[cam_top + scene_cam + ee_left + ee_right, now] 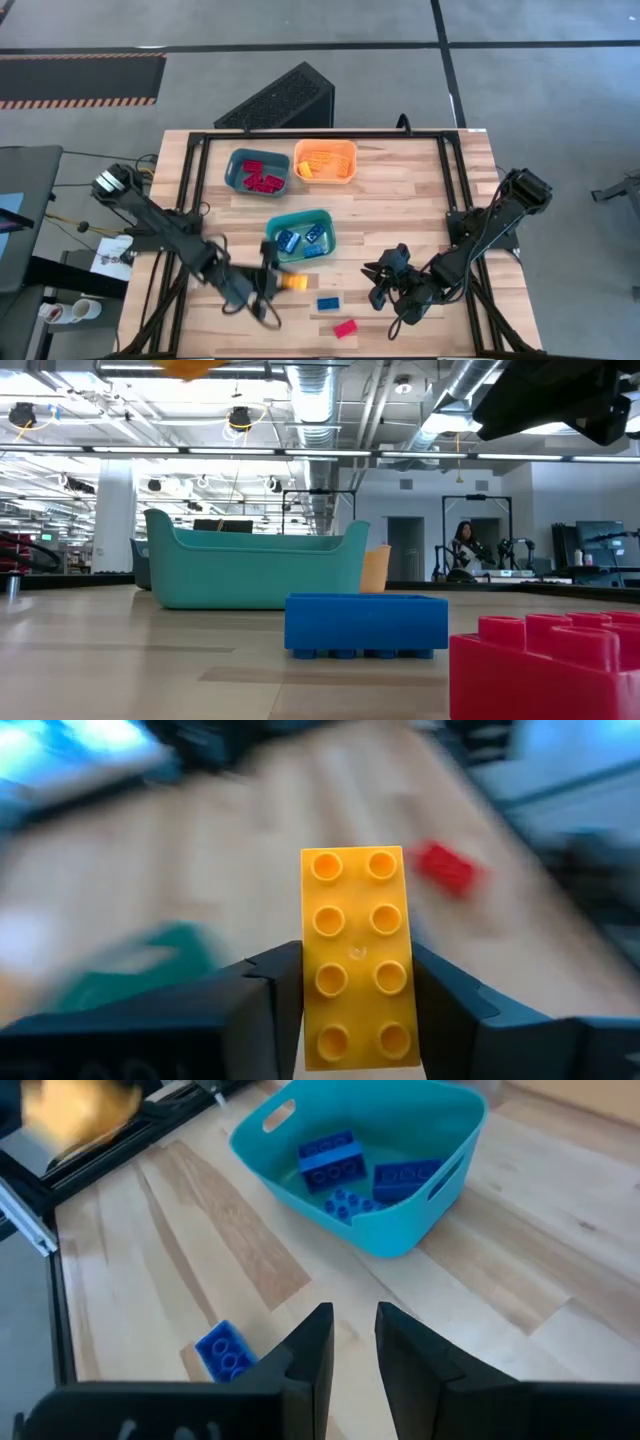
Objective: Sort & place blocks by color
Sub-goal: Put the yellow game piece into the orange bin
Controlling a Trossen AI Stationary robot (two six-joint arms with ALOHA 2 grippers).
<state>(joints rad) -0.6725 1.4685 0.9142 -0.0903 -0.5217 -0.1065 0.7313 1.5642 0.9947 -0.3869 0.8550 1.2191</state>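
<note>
My left gripper [275,285] is shut on a yellow brick [355,950], in the air just near of the teal tray [300,235], which holds several blue bricks. A blue brick [328,303] and a red brick [345,328] lie on the wood near the front edge. My right gripper [355,1320] hovers to their right, with a narrow gap between its fingers and nothing in it. A dark blue tray [258,172] holds red bricks and an orange tray [325,160] holds yellow ones. My left gripper pinches the yellow brick by its two long sides [308,985], toward one end, between the two fingers. The brick runs along the fingers and juts out past their tips, its studded top toward the wrist camera. It is lifted clear of the table.
The three trays stand in the table's middle and far part. A black metal frame [190,150] runs round the tabletop. Bare wood lies between the teal tray and the front edge, apart from the two loose bricks. A person [465,545] shows far off in the room.
</note>
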